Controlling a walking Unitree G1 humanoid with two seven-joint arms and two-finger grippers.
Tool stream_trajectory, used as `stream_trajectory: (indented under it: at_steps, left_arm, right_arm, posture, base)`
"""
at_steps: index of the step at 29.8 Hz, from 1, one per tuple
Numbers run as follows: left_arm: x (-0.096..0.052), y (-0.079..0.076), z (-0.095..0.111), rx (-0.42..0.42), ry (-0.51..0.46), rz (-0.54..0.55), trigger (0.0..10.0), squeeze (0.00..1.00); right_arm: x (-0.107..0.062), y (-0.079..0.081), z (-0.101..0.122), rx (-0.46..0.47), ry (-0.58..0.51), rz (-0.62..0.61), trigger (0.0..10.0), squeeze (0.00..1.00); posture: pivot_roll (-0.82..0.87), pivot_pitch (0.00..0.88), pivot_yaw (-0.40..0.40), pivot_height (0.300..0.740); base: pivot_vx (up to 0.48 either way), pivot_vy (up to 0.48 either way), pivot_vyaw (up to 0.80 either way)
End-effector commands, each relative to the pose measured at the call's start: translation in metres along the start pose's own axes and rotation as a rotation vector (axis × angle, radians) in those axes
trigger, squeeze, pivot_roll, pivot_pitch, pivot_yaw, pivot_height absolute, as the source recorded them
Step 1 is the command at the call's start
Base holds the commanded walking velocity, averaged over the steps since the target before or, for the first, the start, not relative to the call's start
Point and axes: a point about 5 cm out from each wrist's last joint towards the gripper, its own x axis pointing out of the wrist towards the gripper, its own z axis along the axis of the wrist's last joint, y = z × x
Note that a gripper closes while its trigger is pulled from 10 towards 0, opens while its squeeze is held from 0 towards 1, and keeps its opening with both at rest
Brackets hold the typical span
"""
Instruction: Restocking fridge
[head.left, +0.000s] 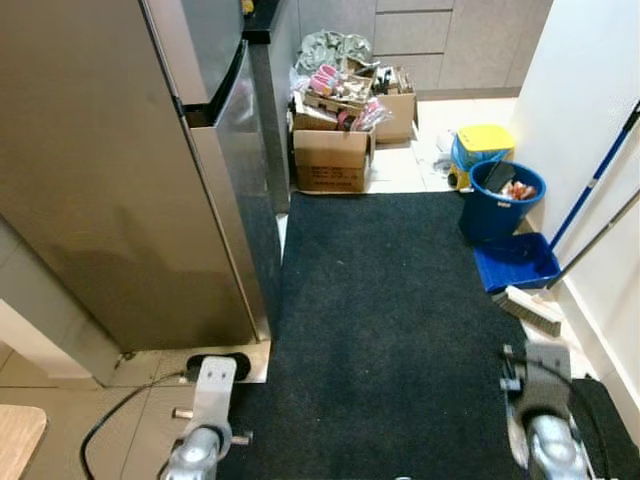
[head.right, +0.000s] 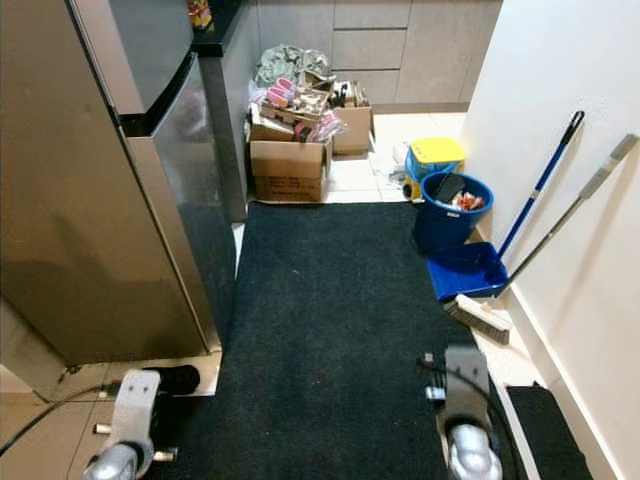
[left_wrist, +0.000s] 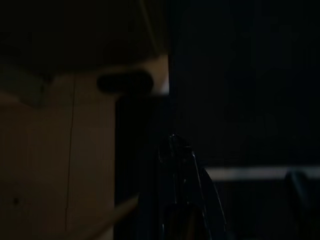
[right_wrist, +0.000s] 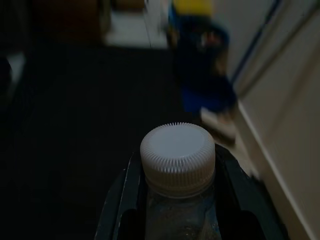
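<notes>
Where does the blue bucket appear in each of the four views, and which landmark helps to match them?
Left eye view: blue bucket upper right, beside the dark mat.
Right eye view: right of centre, upper half.
Left wrist view: too dark to tell.
Right wrist view: blurred blue shape near the top.
Shared landmark: the yellow lid behind it.

A dark mat (head.left: 390, 340) is covering the floor (head.left: 410, 165) through the middle of the frame. The fridge (head.left: 110, 180) is standing on pale tile at the left, with a black cable (head.left: 115, 415) trailing at lower left. Boxes (head.left: 335, 150) are sitting at the top centre. At the right, a blue bucket (head.left: 500, 200), a yellow-lidded tub (head.left: 483, 142), a dustpan (head.left: 515, 262) and a broom head (head.left: 530, 310) are resting along the wall.
</notes>
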Motion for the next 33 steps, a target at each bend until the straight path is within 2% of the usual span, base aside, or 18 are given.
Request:
stream_trajectory:
  at_steps: [1, 4, 5, 12, 24, 33]
  left_arm:
    - [0.000, 0.001, -0.001, -0.014, -0.004, 0.003, 10.0, 0.00]
    - [0.000, 0.000, 0.002, -0.016, -0.013, 0.000, 10.0, 0.00]
    - [0.001, 0.001, 0.004, -0.026, -0.024, 0.006, 10.0, 0.00]
    - [0.000, -0.001, 0.001, -0.038, -0.033, 0.016, 10.0, 0.00]
    - [0.002, -0.005, 0.006, -0.051, -0.049, 0.012, 10.0, 0.00]
    - [0.001, -0.010, 0.005, -0.035, -0.056, 0.000, 10.0, 0.00]
  right_arm:
    - [-0.002, 0.006, -0.002, 0.023, -0.002, 0.017, 10.0, 0.00]
    - [-0.002, 0.009, -0.003, 0.024, 0.002, 0.027, 10.0, 0.00]
    - [-0.007, 0.021, -0.011, 0.016, 0.028, 0.076, 10.0, 0.00]
    - [-0.017, 0.039, -0.020, -0.001, 0.031, 0.185, 10.0, 0.00]
    - [-0.012, 0.032, -0.013, -0.027, 0.008, 0.176, 10.0, 0.00]
    - [-0.015, 0.026, -0.021, -0.021, 0.035, 0.170, 10.0, 0.00]
  posture:
    - [-0.06, 0.000, 0.014, 0.740]
    - [-0.06, 0.000, 0.014, 0.740]
    - [-0.05, 0.000, 0.008, 0.740]
    - [-0.05, 0.000, 0.013, 0.740]
    - [-0.06, 0.000, 0.008, 0.740]
    - [-0.06, 0.000, 0.003, 0.740]
  base:
    - [0.000, 0.000, 0.00]
    - [0.000, 0.000, 0.00]
    - [0.000, 0.000, 0.00]
    - [0.000, 0.000, 0.00]
    - [0.000, 0.000, 0.00]
    - [0.000, 0.000, 0.00]
